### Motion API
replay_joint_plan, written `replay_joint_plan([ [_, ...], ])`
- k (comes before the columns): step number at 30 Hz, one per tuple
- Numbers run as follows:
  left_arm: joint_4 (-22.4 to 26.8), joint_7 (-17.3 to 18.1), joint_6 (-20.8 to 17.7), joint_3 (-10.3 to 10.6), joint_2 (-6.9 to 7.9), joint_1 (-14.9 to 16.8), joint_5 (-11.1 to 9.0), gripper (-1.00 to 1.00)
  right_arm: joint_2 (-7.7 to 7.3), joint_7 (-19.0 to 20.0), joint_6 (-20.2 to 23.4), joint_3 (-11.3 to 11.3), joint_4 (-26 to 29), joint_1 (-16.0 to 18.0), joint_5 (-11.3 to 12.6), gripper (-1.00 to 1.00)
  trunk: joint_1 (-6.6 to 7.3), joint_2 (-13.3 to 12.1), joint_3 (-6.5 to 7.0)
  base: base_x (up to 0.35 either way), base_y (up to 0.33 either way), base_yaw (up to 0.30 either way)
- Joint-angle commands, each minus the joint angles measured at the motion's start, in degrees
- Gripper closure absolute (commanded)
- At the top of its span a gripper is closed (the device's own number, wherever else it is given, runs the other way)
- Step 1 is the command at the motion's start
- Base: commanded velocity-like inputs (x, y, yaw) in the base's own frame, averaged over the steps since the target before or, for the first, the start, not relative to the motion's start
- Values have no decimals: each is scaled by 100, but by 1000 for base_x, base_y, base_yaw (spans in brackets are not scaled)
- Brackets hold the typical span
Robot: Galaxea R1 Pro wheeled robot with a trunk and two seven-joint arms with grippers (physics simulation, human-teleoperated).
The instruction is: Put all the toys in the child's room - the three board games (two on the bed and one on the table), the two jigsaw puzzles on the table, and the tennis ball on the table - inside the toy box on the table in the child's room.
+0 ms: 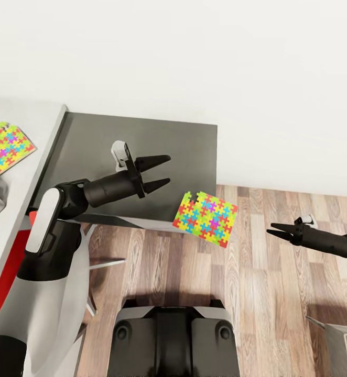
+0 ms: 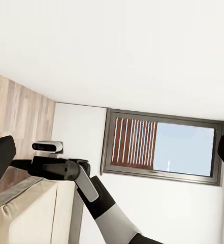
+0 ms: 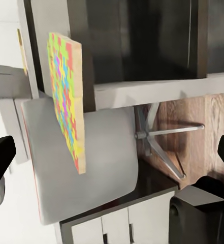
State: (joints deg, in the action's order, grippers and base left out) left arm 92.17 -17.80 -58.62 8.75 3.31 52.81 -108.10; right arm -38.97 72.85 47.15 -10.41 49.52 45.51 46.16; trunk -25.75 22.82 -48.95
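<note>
A colourful jigsaw puzzle (image 1: 205,218) hangs tilted at the dark table's (image 1: 142,141) front right corner, over the wooden floor, with no gripper holding it. I cannot tell whether it touches the edge. The right wrist view shows this puzzle (image 3: 66,99) nearly edge-on. A second puzzle (image 1: 6,146) lies flat on the grey surface at far left. My left gripper (image 1: 168,170) is open above the table, left of the tilted puzzle. To the puzzle's right, my right gripper (image 1: 270,229) points at it, its fingertips (image 3: 0,157) wide apart.
A chair with a grey seat (image 3: 81,168) and a star base (image 1: 105,262) stands under the table's front edge. A box corner (image 1: 344,345) with a beige inside shows at lower right. Behind the right arm (image 2: 66,168) is a window (image 2: 162,147).
</note>
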Motion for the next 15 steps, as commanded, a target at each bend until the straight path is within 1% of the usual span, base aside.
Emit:
replay_joint_plan([
  [1,3,-57,0,4,3,3,-62,-100,-8,1,40,-19,-3,9,40,-100,-3,10,-16,0,0,0],
  [9,3,-57,0,4,3,5,-62,-100,-21,4,36,19,-11,31,39,-100,-3,10,-91,0,0,0],
  [15,3,-57,-1,4,3,6,-62,-100,-60,8,33,47,-45,50,45,-100,-3,10,-147,0,0,0],
])
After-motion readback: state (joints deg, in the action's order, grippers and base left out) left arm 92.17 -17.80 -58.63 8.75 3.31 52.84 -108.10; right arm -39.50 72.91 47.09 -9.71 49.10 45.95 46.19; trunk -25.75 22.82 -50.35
